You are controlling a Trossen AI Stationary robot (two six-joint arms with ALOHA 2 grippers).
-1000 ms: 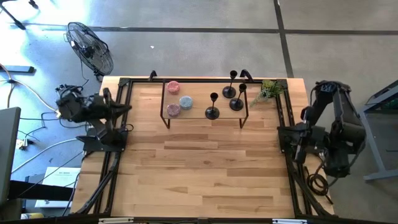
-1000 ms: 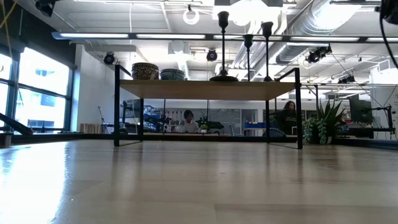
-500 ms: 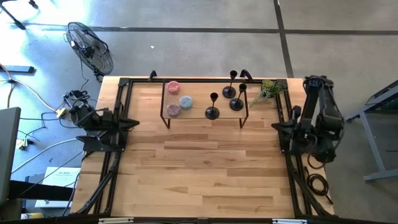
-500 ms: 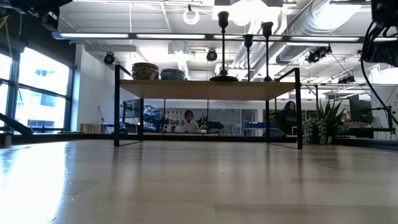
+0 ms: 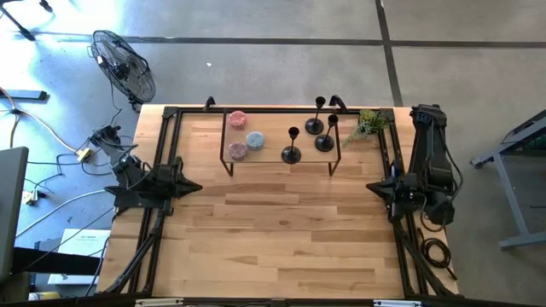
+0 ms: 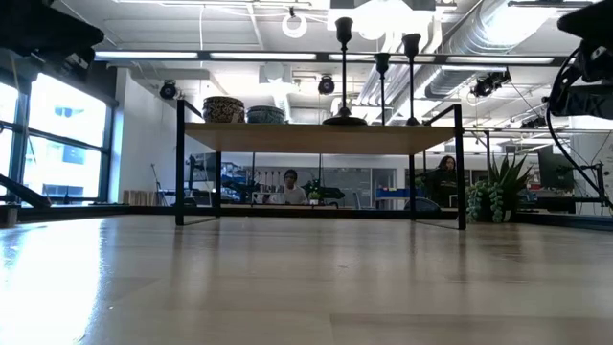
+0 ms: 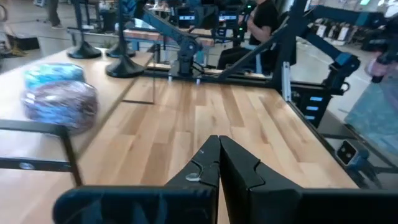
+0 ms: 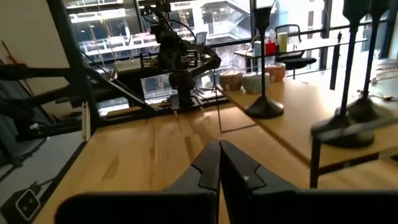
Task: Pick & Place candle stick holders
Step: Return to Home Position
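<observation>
- My left tool [image 7: 219,146] has its fingers pressed together, off the left end of the black-framed wooden shelf [image 5: 273,128].
- My right tool [image 8: 219,149] is closed too, off the shelf's right end.
- Three matte-black candle stick holders [image 5: 291,152] stand upright on the shelf's right half.

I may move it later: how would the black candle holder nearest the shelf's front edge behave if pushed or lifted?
Likely tippy: the candle holder has a tall thin stem over a small round base, so a high push could topple it. Probably rigid, since the stem stands straight, though it gives little to grip.
</observation>
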